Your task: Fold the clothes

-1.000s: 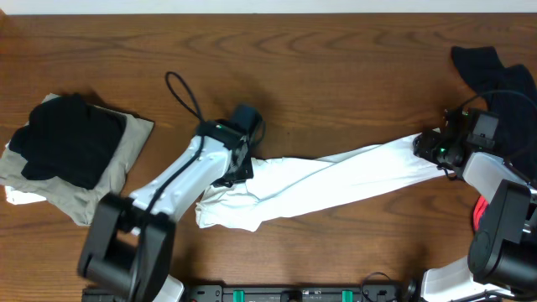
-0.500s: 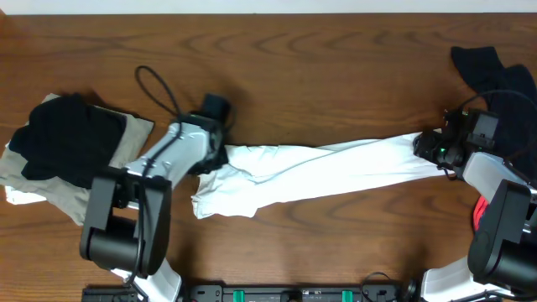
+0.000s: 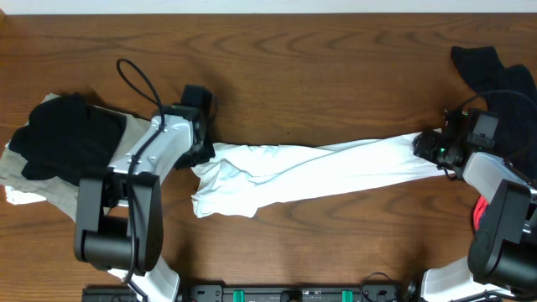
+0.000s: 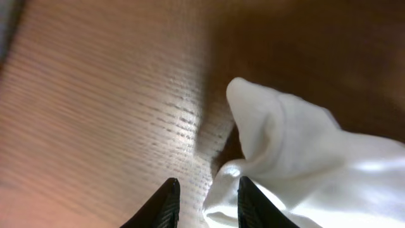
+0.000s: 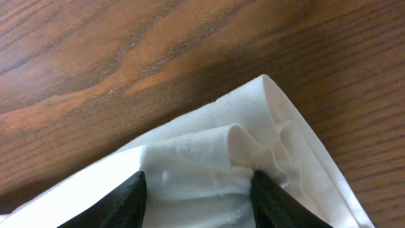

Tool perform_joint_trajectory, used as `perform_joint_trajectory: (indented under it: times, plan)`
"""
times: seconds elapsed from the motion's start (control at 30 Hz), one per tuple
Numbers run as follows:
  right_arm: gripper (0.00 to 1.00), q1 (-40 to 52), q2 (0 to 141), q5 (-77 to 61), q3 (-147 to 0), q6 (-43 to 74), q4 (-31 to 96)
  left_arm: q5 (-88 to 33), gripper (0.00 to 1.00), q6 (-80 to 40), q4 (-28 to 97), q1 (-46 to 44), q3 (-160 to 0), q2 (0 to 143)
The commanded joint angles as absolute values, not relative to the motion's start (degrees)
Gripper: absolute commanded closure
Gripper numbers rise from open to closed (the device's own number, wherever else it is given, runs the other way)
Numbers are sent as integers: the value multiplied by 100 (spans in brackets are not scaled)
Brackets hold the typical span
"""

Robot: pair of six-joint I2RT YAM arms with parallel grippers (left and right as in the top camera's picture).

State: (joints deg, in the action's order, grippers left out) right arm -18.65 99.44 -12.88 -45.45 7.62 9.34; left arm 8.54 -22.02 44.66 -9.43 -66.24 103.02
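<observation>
A white T-shirt [image 3: 319, 172] lies drawn out in a long, rumpled band across the middle of a dark wooden table [image 3: 336, 67], with a robot arm at each end.

At the shirt's right end, the right gripper [image 3: 432, 149] stands half open over the cloth. Its wrist camera shows a bunched, hemmed corner of white fabric filling the gap between the two black fingers [image 5: 130, 196], which stand about half parted around the wad.

At the shirt's left end, the left gripper [image 3: 204, 144] sits just against the crumpled edge. Seen from its wrist, the jaws are narrowly parted, and bare wood shows between them. A fold of the white cloth reaches into the gap beside the right-hand finger [image 4: 250, 202], with nothing clamped. That view shows the cloth lying up against the finger.

Well to the left of the shirt rests a folded pile [image 3: 50, 180] of tan cloth with a black garment [image 3: 67, 138] on top. Past the shirt's right end, a dark garment [image 3: 491, 71] lies by the far right edge of the table, behind the right arm. A sliver of red trim [image 3: 480, 214] shows nearer the front.

A black cable [image 3: 138, 80] loops up from the left arm, just left of the shirt.

No lettering or label on any of the cloth can be read in these views.
</observation>
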Motion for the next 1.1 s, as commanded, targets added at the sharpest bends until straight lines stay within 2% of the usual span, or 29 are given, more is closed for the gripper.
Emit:
perform_joint_trajectory:
  times: [0.0, 0.13, 0.27, 0.47, 0.67, 0.87, 1.07]
  plan:
    - [47, -1820, 10748, -941, -4049, 869, 1302, 744, 68, -2021, 4869, -952, -7120, 9631]
    - [46, -1820, 10748, -941, -4049, 869, 1297, 213, 65, -2016, 5358, -1133, -7181, 8842]
    - [46, -1820, 10748, -941, -4049, 869, 1304, 261, 64, -1743, 5660, -1804, -7113, 8361]
    - [46, -1820, 10748, -941, -4049, 869, 1398, 1105, 61, -1461, 5629, -3273, -6657, 8488]
    - [46, -1820, 10748, -941, -4049, 869, 1439, 1164, 61, -1531, 5474, -4469, -6023, 8816]
    - [46, -1820, 10748, -943, -4049, 871, 1448, 1168, 60, -1656, 4847, -5006, -5524, 9120]
    - [45, -1820, 10748, -943, -4049, 871, 1476, 1350, 60, -1656, 4602, -5072, -5262, 9402]
